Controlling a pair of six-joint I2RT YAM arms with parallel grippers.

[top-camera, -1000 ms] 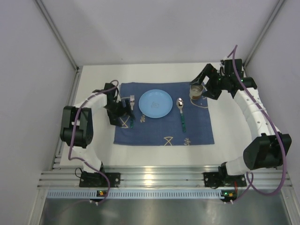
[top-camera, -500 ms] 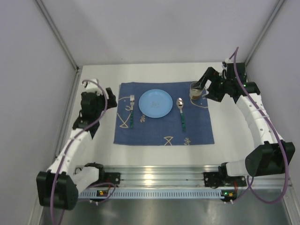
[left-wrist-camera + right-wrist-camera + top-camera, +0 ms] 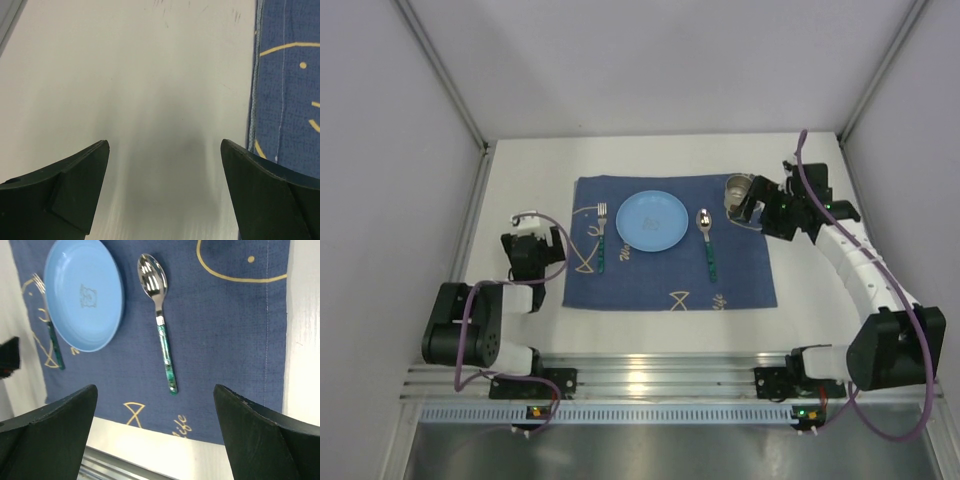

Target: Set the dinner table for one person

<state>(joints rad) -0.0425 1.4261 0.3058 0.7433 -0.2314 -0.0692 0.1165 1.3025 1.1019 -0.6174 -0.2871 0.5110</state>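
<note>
Blue cloth carries the whole setting: a dark blue rectangular cloth mat with yellow fish patterns (image 3: pixel 670 275) lies in the middle of the large matte white rectangular bench (image 3: pixel 660 160). On it sit a round light blue plate (image 3: pixel 652 220), a silver fork with a green handle (image 3: pixel 601 238) just left of the plate, a silver spoon with a green handle (image 3: pixel 707 242) just right of it, and a small round grey cup (image 3: pixel 738 191) at the mat's far right corner. The place for one looks laid, so the step in hand is likely getting both arms clear without disturbing it. The left tool (image 3: pixel 532 238) hangs low over bare bench just left of the mat, its jaws spread wide with nothing between them. It should travel toward the near left and keep off the mat's hem, since a snagged edge would drag the fork along. The right tool (image 3: pixel 754 205) is well above the table, higher than the cup and clear of it. Its own camera shows the jaws wide apart and empty, looking down on spoon and plate. It would do best to stay high and swing right and near, never sweeping sideways at cup height — a light, tall cup tips easily, and the mat corner beneath it could lift.
</note>
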